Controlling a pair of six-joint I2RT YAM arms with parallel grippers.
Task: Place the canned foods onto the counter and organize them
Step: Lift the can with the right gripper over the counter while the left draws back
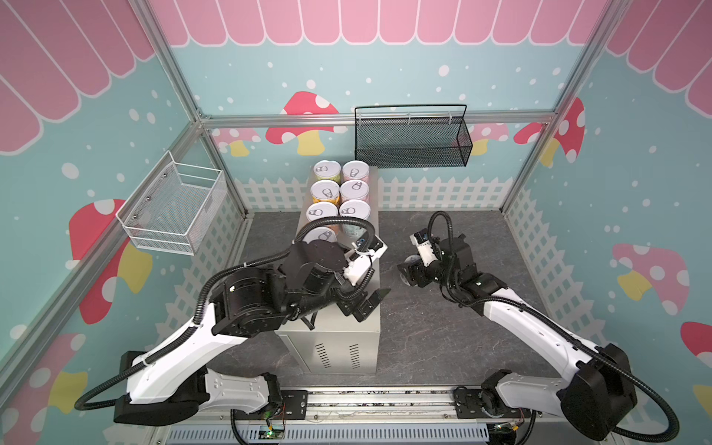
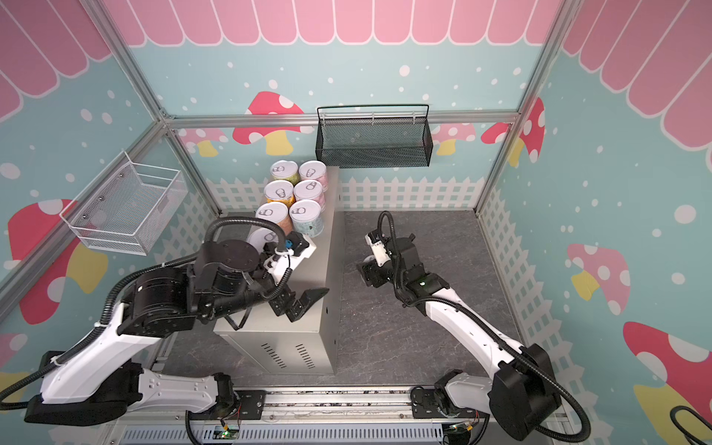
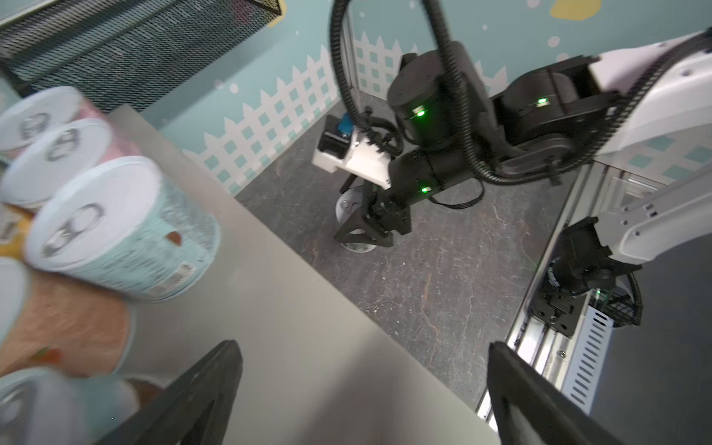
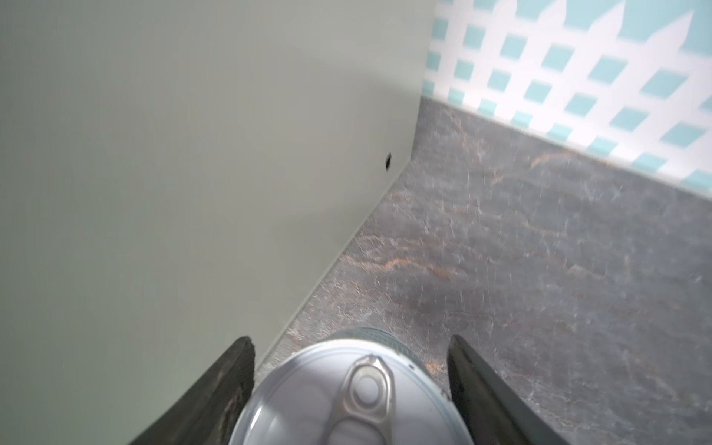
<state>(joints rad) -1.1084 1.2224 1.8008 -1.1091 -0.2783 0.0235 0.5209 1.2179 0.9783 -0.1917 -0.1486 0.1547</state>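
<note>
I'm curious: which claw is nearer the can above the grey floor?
Right. The right claw is around the silver-topped round can; the left claw hangs open above the beige metal counter.

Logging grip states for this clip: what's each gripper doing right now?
Left gripper: open, holding nothing.
Right gripper: closed around a can above the floor.

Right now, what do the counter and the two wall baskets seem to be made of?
Counter: probably painted sheet metal, matte beige-grey; folded edges, punched vent slits. Black basket: likely coated metal mesh, see-through. White basket: white-coated wire frame, fine mesh.
</note>
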